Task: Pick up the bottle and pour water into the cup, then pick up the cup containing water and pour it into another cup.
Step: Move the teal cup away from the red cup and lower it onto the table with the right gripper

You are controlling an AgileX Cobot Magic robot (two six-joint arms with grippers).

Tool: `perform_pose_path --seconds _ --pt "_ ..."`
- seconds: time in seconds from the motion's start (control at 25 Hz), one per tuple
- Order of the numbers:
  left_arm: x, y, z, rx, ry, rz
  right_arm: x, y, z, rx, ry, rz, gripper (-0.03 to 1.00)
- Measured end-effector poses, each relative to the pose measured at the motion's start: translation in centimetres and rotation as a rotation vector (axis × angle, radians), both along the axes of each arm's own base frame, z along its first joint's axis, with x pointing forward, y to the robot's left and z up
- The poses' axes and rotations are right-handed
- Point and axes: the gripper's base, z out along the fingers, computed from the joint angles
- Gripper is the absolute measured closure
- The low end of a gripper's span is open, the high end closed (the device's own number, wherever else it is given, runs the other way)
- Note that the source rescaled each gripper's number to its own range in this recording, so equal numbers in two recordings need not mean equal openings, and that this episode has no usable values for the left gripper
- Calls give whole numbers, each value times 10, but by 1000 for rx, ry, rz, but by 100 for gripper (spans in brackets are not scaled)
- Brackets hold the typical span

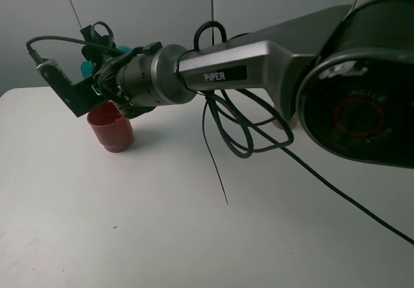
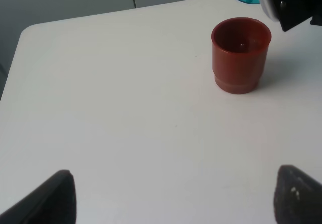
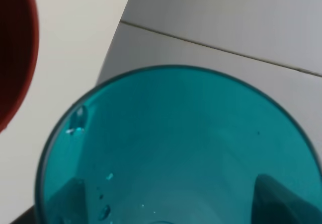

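The right gripper (image 1: 103,68) has its jaws drawn in around the small translucent teal-blue plastic tumbler (image 3: 176,148), holding it tipped well over, its open mouth turned toward the opaque red-brown plastic cup with the stepped base (image 1: 111,127). From where I stand that red-brown cup sits upright on the white table (image 1: 194,236), just below the gripper and a little to one side; in the right wrist view its rim shows only at the edge of the picture, beside the tumbler's mouth. A few droplets cling inside the teal wall, and I'd judge the pour is at or near its end, though how much water lies in the red cup I cannot tell. The tumbler's long axis leans steeply toward the cup. The left gripper (image 2: 171,196) hangs well back with its fingers spread wide and nothing between them. The bottle is only just in view behind the right arm
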Motion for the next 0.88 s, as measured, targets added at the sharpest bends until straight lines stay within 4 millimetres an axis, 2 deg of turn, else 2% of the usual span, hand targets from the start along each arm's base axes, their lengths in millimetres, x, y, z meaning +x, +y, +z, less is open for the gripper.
perform_pose_path --seconds 0.12,0.2,0.32,0.4,0.52,0.72,0.88 --pt "0 0 0 0 0 0 -6 -1 20 173 174 -19 82" --pt "0 0 0 0 0 0 -2 -7 33 295 281 -59 82" --pt "0 0 0 0 0 0 12 -26 51 484 432 -173 82" --pt "0 0 0 0 0 0 23 -45 54 574 521 -249 82" --pt "0 0 0 0 0 0 33 -77 47 670 639 -337 82" --pt "0 0 0 0 0 0 23 -116 28 807 764 -413 82" --pt "0 0 0 0 0 0 14 -144 9 966 768 -450 82"
